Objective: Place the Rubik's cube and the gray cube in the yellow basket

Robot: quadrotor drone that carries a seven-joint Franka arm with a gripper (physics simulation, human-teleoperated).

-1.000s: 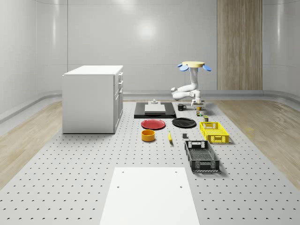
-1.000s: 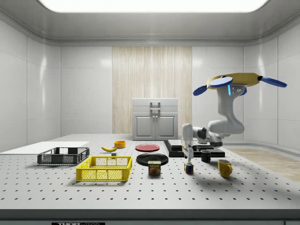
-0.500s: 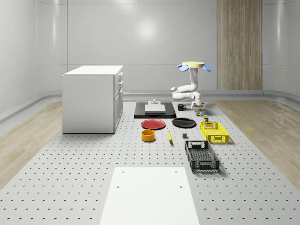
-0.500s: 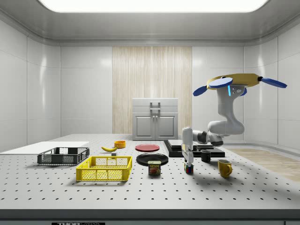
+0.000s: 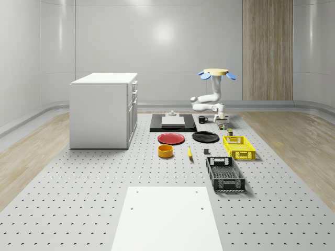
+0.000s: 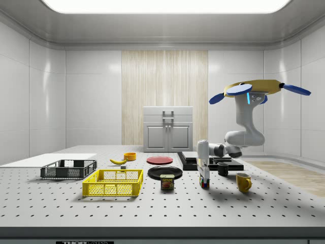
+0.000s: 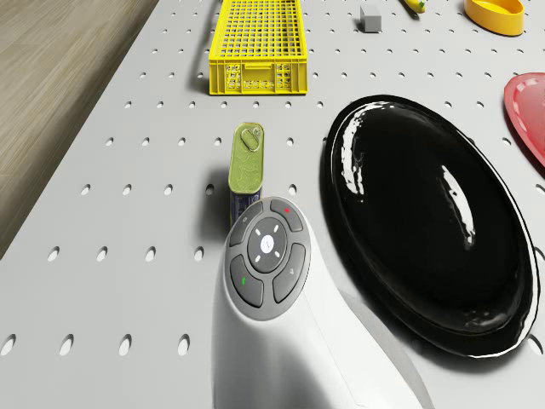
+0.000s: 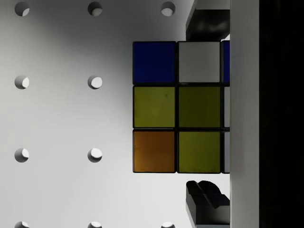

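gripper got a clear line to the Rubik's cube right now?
Probably yes. The gripper hangs right over the Rubik's cube, with a fingertip on either side of it and nothing between. The can stands well aside. The drone hovers above the table.

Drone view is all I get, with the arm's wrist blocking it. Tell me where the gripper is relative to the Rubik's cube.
Observer: In the side view, the gripper hangs straight above the Rubik's cube, close over it.
Operator: Give me the fingers.
Observer: In the wrist view, the fingers are open, straddling two opposite sides of the cube.
Operator: Report the drone.
Observer: The drone hovers well above the table, at the side view's right.
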